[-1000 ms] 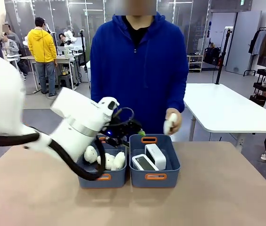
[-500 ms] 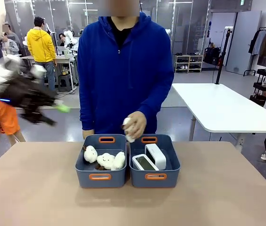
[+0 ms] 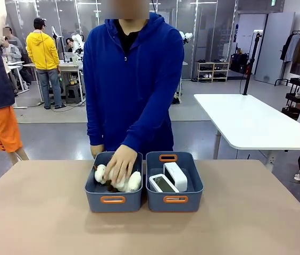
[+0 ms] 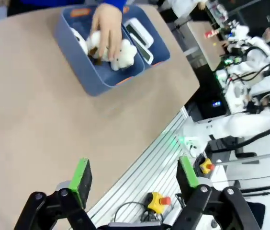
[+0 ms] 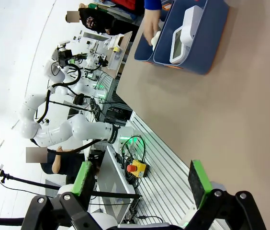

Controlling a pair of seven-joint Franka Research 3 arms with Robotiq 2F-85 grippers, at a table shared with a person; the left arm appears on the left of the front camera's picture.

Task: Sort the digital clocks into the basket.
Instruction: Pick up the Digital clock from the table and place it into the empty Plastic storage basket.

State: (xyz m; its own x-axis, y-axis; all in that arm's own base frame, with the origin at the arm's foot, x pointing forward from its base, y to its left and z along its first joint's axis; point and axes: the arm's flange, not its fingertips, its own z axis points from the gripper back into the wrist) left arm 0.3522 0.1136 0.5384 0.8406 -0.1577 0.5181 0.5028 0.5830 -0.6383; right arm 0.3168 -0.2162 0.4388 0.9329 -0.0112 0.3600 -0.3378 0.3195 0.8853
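Both digital clocks [image 3: 168, 179] lay inside the basket [image 3: 174, 200], the one on the robot's right of two bins standing side by side on the table [image 3: 43, 223]. One clock lay flat with its dark screen up; the other stood on edge just behind it, touching it. In the neighbouring bin [image 3: 113, 200] the person's hand [image 3: 121, 163] was pressed down onto the cream plush toys [image 3: 131, 181].

The left gripper [image 4: 134, 178] hung well back from all this, above the near table edge, its green-padded fingers [image 4: 81, 176] spread wide with nothing between them. From it the two bins sat far ahead and up the table, the hand [image 4: 107, 26] among the toys [image 4: 120, 52] and the clocks [image 4: 139, 36] beyond it.

The right gripper [image 5: 142, 181] was likewise drawn back past the table's edge, jaws fully apart and empty. The basket [image 5: 197, 43] lay far ahead of its fingertips, the clocks [image 5: 185, 31] pale against its blue-grey wall.
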